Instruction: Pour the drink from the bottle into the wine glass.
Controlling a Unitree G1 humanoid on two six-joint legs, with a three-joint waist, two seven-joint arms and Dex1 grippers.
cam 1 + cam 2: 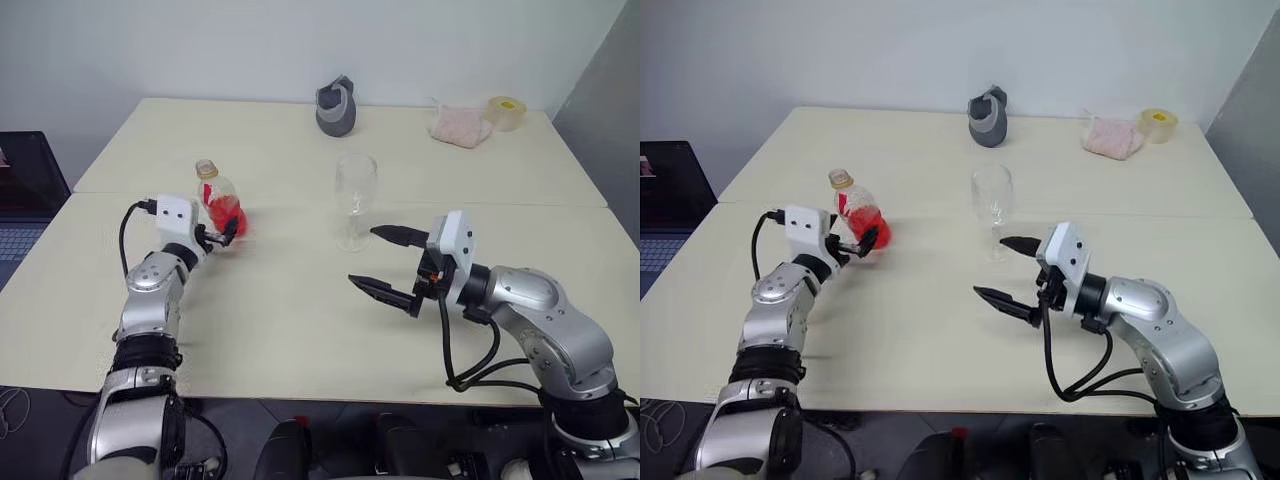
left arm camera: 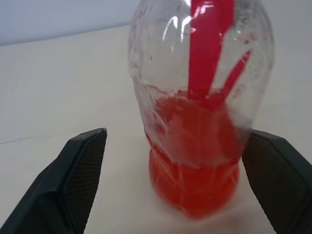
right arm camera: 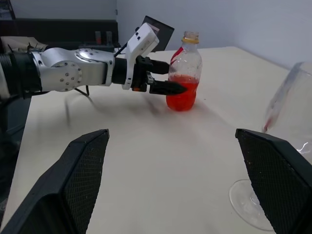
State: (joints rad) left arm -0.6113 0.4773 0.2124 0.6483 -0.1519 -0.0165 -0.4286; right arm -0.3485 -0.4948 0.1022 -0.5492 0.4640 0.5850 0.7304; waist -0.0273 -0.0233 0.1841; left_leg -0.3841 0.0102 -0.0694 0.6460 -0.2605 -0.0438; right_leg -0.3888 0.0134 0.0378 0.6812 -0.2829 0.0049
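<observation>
Bottle (image 1: 220, 200) upright near surface's left edge, long axis vertical, standing between spread fingers of left pincer (image 1: 222, 237), not yet clamped. Right pincer (image 1: 385, 264) spread, empty, beside wine glass (image 1: 355, 200).

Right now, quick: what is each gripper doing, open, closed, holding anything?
Left gripper: open, fingers either side of the bottle, not closed on it.
Right gripper: open, holding nothing, near the wine glass.

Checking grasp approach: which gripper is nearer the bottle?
Left. The left gripper has its open fingers on either side of the bottle, not yet clamped. The right gripper is open, well off to the bottle's right, near the wine glass.
</observation>
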